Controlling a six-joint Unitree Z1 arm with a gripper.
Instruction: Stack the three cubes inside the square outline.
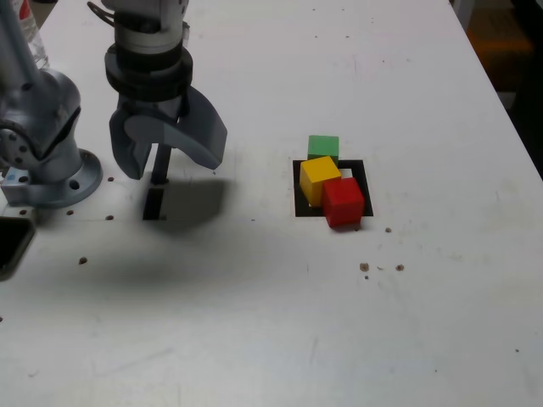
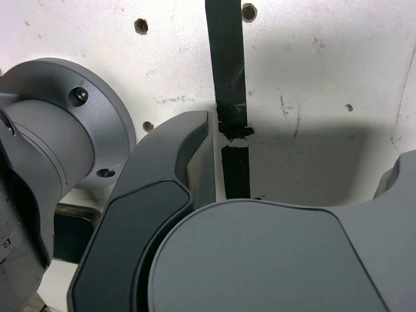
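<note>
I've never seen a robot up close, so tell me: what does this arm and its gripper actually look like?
The arm is silvery grey metal with rounded joints and a round, bolted base. Above the gripper sits a black ribbed ring under a pale grey cylinder, with thin dark cables looping near the top. The gripper has two broad, curved, blue-grey jaws shaped like a beak.

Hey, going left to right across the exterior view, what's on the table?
Arm base → open gripper above the black tape strips → square outline → cubes clustered on it: yellow cube, then red cube; the green cube is directly behind yellow.
</note>
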